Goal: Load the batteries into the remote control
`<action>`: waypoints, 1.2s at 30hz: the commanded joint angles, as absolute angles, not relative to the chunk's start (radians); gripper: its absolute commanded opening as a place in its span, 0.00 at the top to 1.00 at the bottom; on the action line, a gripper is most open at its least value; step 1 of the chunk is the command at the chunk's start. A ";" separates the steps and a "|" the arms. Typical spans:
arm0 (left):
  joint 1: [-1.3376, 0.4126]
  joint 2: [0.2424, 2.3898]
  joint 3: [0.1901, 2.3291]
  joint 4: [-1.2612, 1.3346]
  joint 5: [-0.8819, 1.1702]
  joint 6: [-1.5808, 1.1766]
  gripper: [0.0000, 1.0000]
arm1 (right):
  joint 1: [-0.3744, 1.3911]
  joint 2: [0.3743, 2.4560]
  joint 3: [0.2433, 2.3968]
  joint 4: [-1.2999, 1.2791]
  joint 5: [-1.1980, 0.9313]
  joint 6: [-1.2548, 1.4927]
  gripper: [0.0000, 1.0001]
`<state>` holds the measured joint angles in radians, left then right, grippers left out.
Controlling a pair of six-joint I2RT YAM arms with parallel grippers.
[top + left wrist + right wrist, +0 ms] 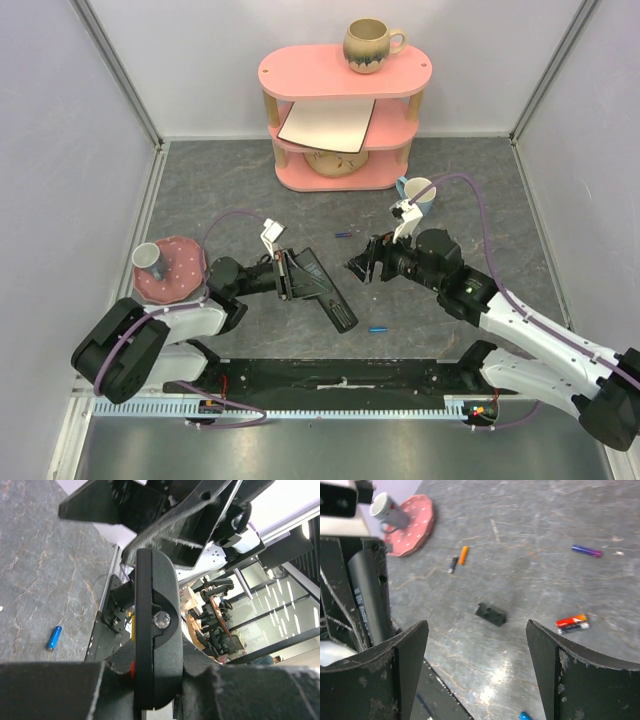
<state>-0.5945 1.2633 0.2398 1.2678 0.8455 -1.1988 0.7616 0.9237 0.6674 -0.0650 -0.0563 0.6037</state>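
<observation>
My left gripper (285,272) is shut on the black remote control (325,290) and holds it on edge above the floor. In the left wrist view the remote (152,630) is clamped edge-on between the fingers (60,690). It also shows at the left of the right wrist view (367,605). My right gripper (365,262) is open and empty, just right of the remote, and hovers over the floor (476,624). One purple battery (343,236) lies behind the grippers and also appears in the right wrist view (586,551).
A small black block (491,614), a red-and-orange cell (572,623) and thin orange (463,555) and black (452,564) sticks lie on the floor. A bright blue cylinder (377,328) lies near the front. Pink plate with cup (168,268), mug (418,192), pink shelf (345,110).
</observation>
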 commanded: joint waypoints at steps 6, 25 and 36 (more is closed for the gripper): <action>-0.588 1.149 0.308 1.221 0.807 -1.097 0.98 | 0.762 0.917 0.586 0.104 -0.354 0.666 0.15; -0.580 1.006 0.321 0.859 0.709 -0.948 0.98 | 0.749 0.911 0.555 0.267 -0.512 0.764 0.15; -0.571 1.012 0.347 0.868 0.707 -0.959 0.98 | 0.755 0.954 0.529 0.273 -0.635 0.712 0.21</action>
<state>-0.5770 1.0054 0.2947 0.8433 0.7094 -0.9955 0.7486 0.9382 0.5301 0.2142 -0.5476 0.7227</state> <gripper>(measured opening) 0.231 0.801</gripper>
